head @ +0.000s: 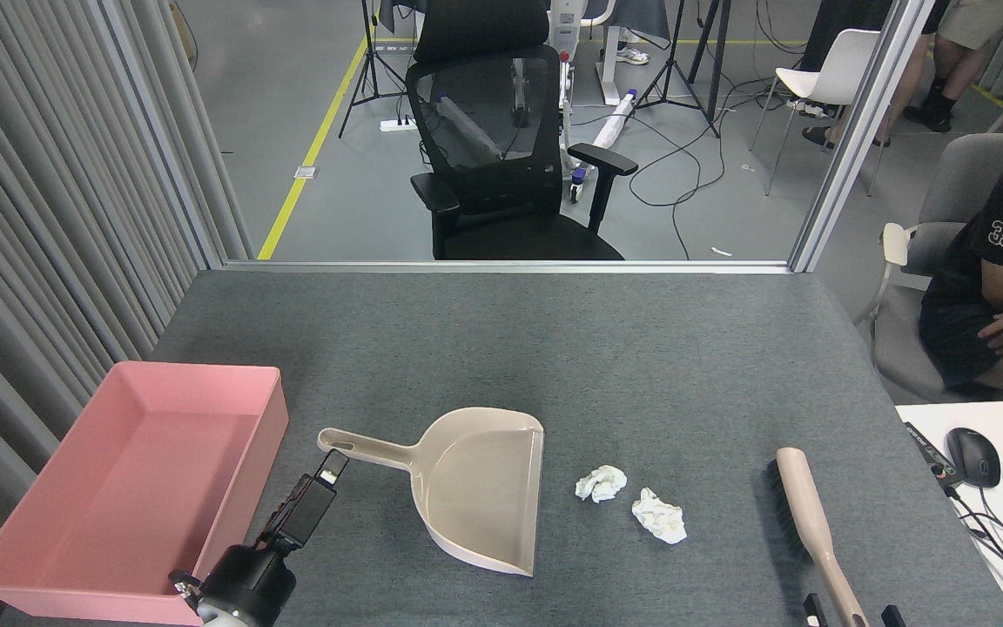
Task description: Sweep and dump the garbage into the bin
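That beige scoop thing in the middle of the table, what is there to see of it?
The dustpan is beige, of what looks like smooth plastic. It lies flat on the grey table, empty, with raised walls on three sides. Its open mouth faces right, toward two white paper wads that lie just clear of it. Its slim handle points left and has a slot at the end. The left pincer is near that handle end in the image; I cannot tell whether it touches.
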Controlling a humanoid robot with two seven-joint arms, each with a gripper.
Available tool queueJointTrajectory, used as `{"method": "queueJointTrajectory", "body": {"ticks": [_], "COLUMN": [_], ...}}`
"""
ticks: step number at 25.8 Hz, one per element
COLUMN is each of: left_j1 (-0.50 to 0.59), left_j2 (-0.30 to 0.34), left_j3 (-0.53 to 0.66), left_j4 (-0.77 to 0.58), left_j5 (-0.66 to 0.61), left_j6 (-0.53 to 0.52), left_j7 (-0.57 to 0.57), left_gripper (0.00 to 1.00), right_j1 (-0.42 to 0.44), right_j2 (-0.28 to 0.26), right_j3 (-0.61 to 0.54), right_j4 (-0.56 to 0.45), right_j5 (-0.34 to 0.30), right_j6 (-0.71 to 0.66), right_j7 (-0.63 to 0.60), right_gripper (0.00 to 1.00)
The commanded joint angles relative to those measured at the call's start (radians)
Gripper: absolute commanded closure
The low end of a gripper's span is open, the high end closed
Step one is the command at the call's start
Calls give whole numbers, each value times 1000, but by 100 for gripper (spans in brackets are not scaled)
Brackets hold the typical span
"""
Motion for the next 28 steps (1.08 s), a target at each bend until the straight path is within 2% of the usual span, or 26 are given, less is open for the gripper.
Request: {"method": "queueJointTrajectory", "body": {"ticks": [1, 16, 20, 23, 28], "left_j1": [0, -8, -9, -8, -9], "left_j2": [3, 4, 4, 4, 4], "left_j3": [1, 3, 3, 3, 4], "left_j4": [-4, -1, -1, -3, -3], "left_j5": [0, -12, -12, -12, -14], "left_j6": [-2, -2, -2, -2, -2], "left_j7": [0, 0, 0, 0, 0], "left_gripper": [1, 1, 1, 1, 1], "right_j1": [-11, -10, -10, -11, -10], "right_j2": [2, -1, -3, -4, -6], "right_j3": [9, 21, 21, 21, 21], "right_j4": [6, 28, 29, 29, 41], "right_j5": [0, 0, 0, 0, 0], "right_j6": [1, 1, 1, 1, 1], "right_j7": [-7, -7, -7, -7, -7], "right_gripper": [10, 10, 18, 30, 32]}}
